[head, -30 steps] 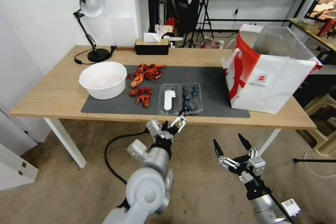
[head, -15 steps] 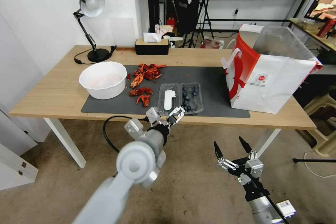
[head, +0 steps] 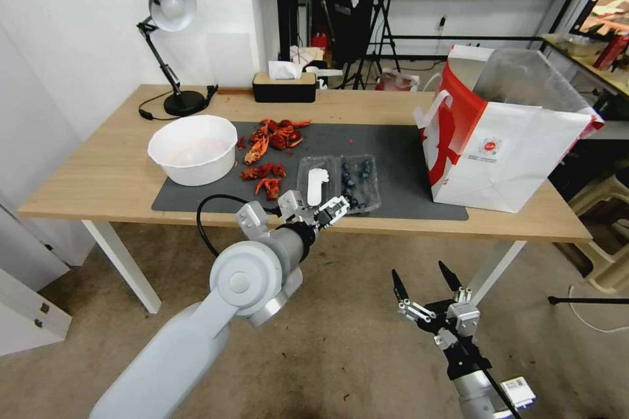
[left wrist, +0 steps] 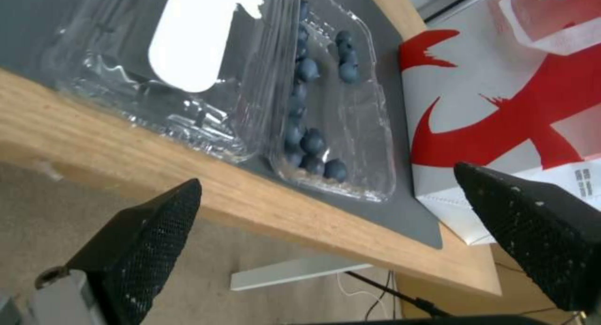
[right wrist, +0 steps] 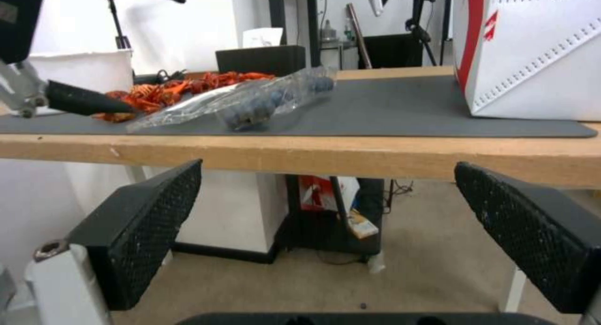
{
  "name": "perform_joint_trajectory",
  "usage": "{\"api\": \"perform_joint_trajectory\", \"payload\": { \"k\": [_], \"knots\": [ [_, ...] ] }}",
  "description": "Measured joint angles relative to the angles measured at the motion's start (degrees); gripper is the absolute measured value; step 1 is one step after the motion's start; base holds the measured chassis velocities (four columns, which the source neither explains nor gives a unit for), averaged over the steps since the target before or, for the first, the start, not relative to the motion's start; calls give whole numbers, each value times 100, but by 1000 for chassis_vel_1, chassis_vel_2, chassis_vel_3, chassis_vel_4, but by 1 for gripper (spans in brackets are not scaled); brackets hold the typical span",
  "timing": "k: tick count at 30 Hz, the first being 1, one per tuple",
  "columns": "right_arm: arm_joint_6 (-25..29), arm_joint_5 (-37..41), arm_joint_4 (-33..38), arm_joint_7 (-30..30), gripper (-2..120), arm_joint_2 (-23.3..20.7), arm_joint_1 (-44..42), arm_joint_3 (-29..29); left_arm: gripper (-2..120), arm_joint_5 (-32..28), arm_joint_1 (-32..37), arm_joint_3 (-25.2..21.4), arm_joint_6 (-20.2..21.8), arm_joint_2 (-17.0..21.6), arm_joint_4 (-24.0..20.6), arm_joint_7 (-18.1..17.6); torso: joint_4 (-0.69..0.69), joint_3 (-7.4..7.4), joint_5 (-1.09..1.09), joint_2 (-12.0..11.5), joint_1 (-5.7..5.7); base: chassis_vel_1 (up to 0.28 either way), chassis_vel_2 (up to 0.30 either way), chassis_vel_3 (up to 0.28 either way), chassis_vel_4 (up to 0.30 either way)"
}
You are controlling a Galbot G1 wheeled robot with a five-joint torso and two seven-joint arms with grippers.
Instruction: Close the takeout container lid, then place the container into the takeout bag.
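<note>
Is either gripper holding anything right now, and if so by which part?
Nothing is held. The left gripper is open at the table's front edge, short of the open takeout container. The right gripper hangs open in front of the table.

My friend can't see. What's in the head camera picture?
A clear takeout container of blueberries lies open on a table, its lid flat beside it. The left gripper hovers open at its near edge; a takeout bag stands to the right.
</note>
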Motion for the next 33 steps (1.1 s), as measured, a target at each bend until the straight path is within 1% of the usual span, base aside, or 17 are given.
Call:
{"api": "perform_joint_trajectory", "payload": {
  "k": [5,7,9,14,20,27,33],
  "knots": [
    [18,-36,-4,-1,100,43,-28,-4,100,0,-27,0,-5,-67,92,47,0,0,0,0,0,0,0,0,0],
    [26,-63,-4,-2,100,70,-46,-14,100,-4,-30,0,16,-82,165,158,0,0,0,0,0,0,0,0,0],
    [28,-68,-4,-2,100,75,-49,-15,100,-11,-30,-2,30,-84,176,196,0,0,0,0,0,0,0,0,0],
    [38,-86,-4,-2,100,85,-71,-15,100,-152,-23,-45,198,-98,243,434,0,0,0,0,0,0,0,0,0],
    [38,-86,-9,-2,100,84,-70,-12,100,-153,-85,-50,222,-134,404,603,0,0,1,0,0,0,0,0,0],
    [57,-85,-63,-4,100,94,-52,-10,100,-127,-137,-42,218,-197,549,624,0,0,0,0,0,0,0,0,0],
    [62,-85,-91,-4,100,104,-33,-18,100,-114,-122,-38,218,-202,572,628,1,0,0,0,0,0,0,0,0]
  ]
}}
